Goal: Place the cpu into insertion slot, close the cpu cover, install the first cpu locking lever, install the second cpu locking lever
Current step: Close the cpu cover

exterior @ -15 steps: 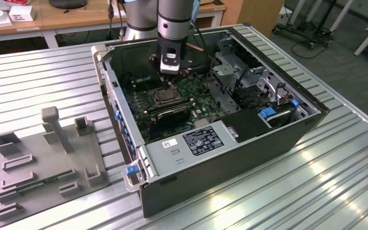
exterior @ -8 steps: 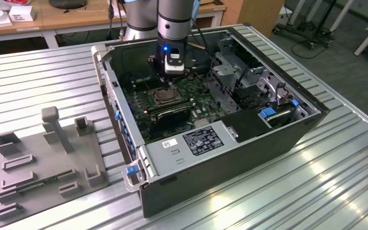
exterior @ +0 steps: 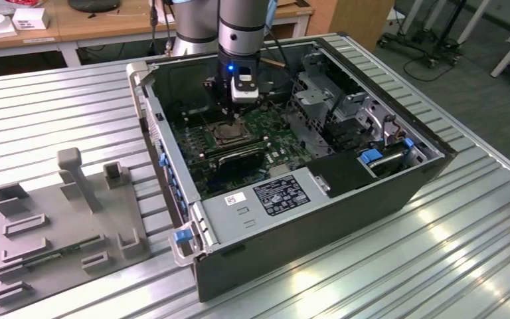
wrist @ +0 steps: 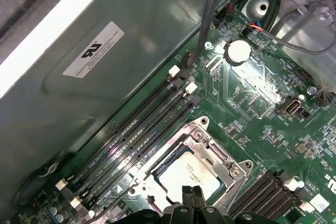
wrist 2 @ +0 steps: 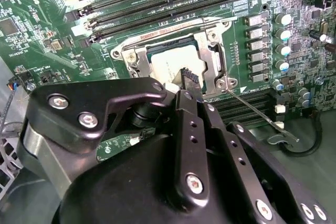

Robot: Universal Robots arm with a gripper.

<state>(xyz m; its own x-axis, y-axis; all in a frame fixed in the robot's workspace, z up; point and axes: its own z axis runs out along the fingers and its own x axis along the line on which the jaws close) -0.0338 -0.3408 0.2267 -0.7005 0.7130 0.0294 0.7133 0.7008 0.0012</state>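
Gripper (wrist 2: 189,78) is pinched shut, tips parked right over the cpu (wrist 2: 164,61) | cpu is seated in the insertion slot (wrist 2: 176,44) | cpu cover (wrist 2: 216,69) is laid flat around it

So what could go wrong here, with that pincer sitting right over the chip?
Two things, I think. The pincer, fingers together, is down at the edge of the cpu, inside the cpu cover; pushing down hard might scratch the one or bend the other. Also, one thin locking lever sticks out loose past the cover's corner, so the cover may not be clamped and could lift.
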